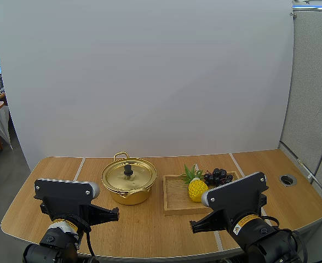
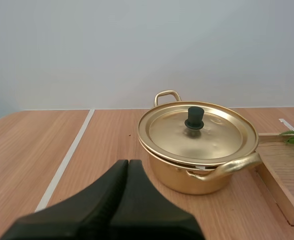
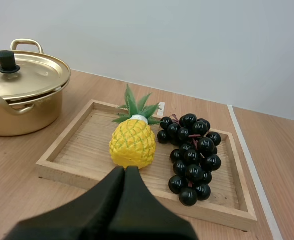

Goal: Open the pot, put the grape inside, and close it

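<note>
Lying ahead of right gripper (image 3: 125, 171): grapes (image 3: 192, 154).

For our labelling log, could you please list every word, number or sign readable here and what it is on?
Left arm's yellow sticker: too small to read.
Right arm's yellow sticker: too small to read.
Pot, wooden tray, pineapple, grapes: no text visible.

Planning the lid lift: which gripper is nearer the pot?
Left. The left gripper points at the pot from close in front; the right gripper sits aside, before the wooden tray.
</note>
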### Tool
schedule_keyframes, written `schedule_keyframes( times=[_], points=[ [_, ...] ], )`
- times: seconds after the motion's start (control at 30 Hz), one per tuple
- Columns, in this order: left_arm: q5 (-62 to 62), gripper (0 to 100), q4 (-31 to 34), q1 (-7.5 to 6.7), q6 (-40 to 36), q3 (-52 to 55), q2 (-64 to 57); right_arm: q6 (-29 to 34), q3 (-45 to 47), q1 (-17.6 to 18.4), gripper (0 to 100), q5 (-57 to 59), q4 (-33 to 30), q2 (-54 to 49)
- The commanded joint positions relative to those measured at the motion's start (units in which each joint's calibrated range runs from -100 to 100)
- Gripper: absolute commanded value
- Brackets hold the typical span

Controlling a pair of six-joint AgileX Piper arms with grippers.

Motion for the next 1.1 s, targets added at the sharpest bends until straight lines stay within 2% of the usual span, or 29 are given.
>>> schedule_keyframes(
  times=[0.0,1.07],
  points=[
    [-1.2,0,-0.7,0.06,-0.6,0.1,-0.2,0.1,0.0,-3.1,0,-0.5,3.1,-0.4],
    [-1.2,0,-0.7,0.06,-0.6,-1.4,-0.2,0.1,-1.3,-3.1,0,-1.0,3.1,-0.4]
  ],
)
